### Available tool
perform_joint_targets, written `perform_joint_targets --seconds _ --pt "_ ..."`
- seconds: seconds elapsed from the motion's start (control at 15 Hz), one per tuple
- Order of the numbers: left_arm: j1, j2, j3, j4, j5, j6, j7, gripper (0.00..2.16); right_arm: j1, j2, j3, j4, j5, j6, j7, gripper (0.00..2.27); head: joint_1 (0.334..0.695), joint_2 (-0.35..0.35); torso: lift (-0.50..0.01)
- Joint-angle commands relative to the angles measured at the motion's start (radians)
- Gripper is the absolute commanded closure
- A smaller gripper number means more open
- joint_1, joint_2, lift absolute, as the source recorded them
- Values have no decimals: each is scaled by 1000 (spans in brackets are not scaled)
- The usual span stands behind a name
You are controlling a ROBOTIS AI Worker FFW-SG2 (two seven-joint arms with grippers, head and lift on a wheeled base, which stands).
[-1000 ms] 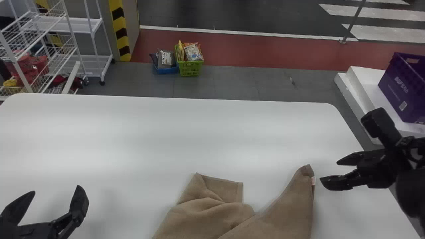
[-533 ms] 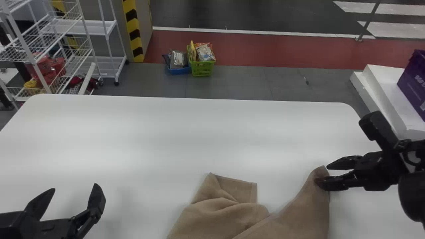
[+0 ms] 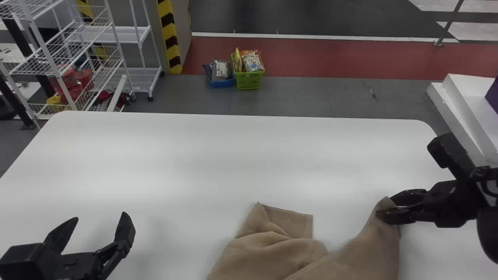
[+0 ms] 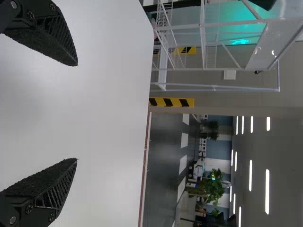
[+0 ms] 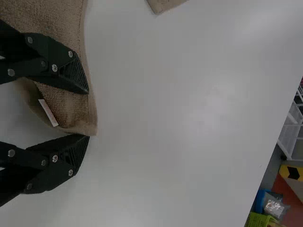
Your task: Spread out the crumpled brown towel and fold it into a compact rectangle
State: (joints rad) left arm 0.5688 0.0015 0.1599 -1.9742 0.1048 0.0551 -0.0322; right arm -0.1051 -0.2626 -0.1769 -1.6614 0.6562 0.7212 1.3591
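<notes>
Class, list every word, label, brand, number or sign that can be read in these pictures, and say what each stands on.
No text can be read.
Small white label on the brown cloth towel: too small to read.
Shiny packets in the green plastic basket: any print is too small.
Yellow-and-black striped marking on the grey pillar: stripes, no readable words.

We see soft glare on the bright table (image 3: 194, 155), with faint shadows. Strip lights (image 4: 267, 191) glow overhead.
</notes>
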Motion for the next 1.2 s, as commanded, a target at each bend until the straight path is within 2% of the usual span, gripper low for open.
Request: perform_joint_targets --seconds 0.0,0.07,0.13,0.27,0.4,0.53,0.6,0.73,0.93,1.13 --pt "3 -4 0 -5 0 -1 0 93 -2 8 -10 5 -7 -16 8 1166 695 -15 -127" --pt "5 -4 1 -8 1 -1 0 97 -2 10 -19 5 -9 -19 8 1376 695 -14 -127" --pt "6 -4 1 -11 1 3 0 93 -2 11 -32 3 -24 -22 8 1430 695 -13 -127" --pt "8 -4 1 -14 1 3 -2 93 -2 13 -93 -3 -107 -19 8 1453 695 -14 -127" --pt "6 -4 6 -14 0 12 -15 93 7 17 -179 -67 -245 -4 8 1453 695 -22 -127" --pt "6 -4 15 -15 -14 18 -74 93 19 33 -262 -167 -356 21 8 1453 695 -29 -127" --pt "8 -4 16 -15 -20 18 -115 93 18 34 -291 -210 -428 64 8 1453 695 -35 -127" --pt "16 -4 13 -32 -33 21 -201 93 18 63 -326 -276 -552 107 -6 1450 695 -58 -127" --pt "31 -4 44 -69 -28 55 -453 97 18 132 -322 -348 -713 125 -74 1450 695 -75 -127" --pt "43 -4 76 -103 0 58 -696 113 -34 181 -256 -408 -777 134 -155 1450 695 -73 -127"
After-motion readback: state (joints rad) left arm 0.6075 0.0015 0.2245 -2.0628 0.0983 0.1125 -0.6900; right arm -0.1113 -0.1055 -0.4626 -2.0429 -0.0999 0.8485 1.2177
